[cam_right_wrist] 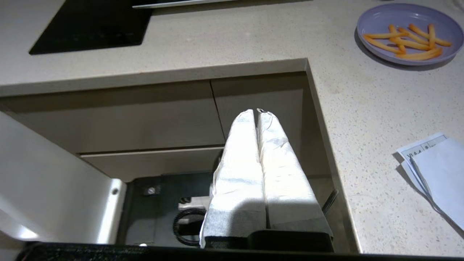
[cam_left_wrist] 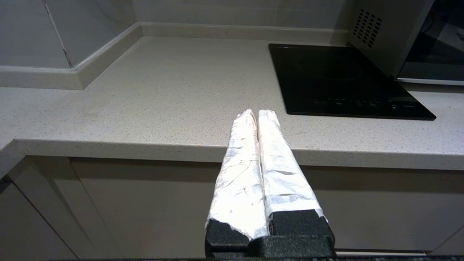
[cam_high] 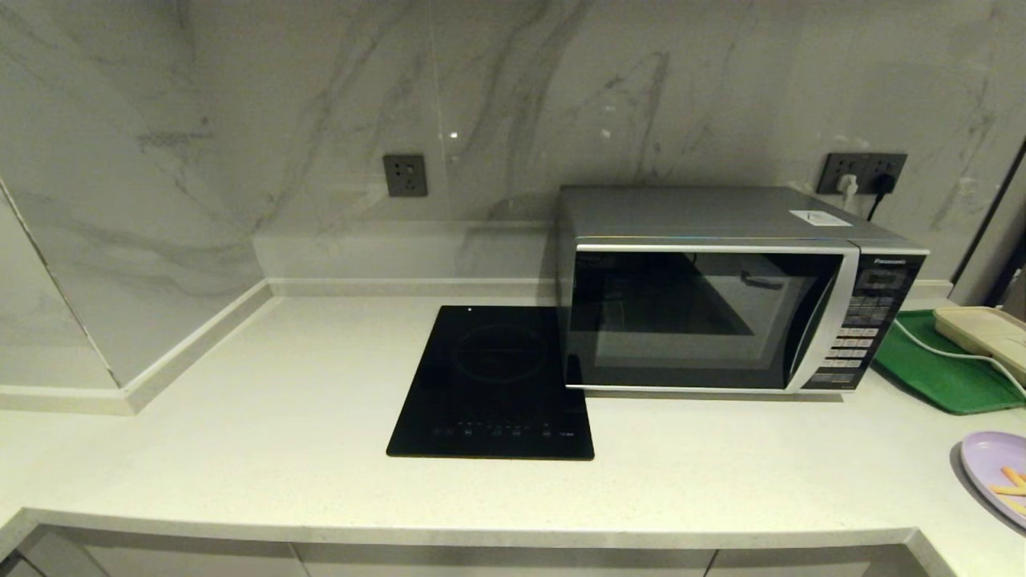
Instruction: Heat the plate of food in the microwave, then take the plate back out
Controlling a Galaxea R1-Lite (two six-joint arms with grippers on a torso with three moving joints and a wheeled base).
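Note:
The silver microwave [cam_high: 721, 296] stands at the back right of the counter with its dark glass door closed. The lilac plate of food [cam_high: 998, 473] lies at the counter's right edge, cut off in the head view; the right wrist view shows the plate of food [cam_right_wrist: 407, 21] whole, with orange fries on it. My right gripper [cam_right_wrist: 256, 112] is shut and empty, held high in front of the counter, short of the counter corner. My left gripper [cam_left_wrist: 255, 113] is shut and empty, hovering at the counter's front edge left of the hob. Neither arm shows in the head view.
A black induction hob [cam_high: 497, 381] lies just left of the microwave. A green tray [cam_high: 942, 373] with a beige lidded box [cam_high: 982, 328] and a white cord sits right of the microwave. Papers [cam_right_wrist: 435, 166] lie on the side counter near my right gripper.

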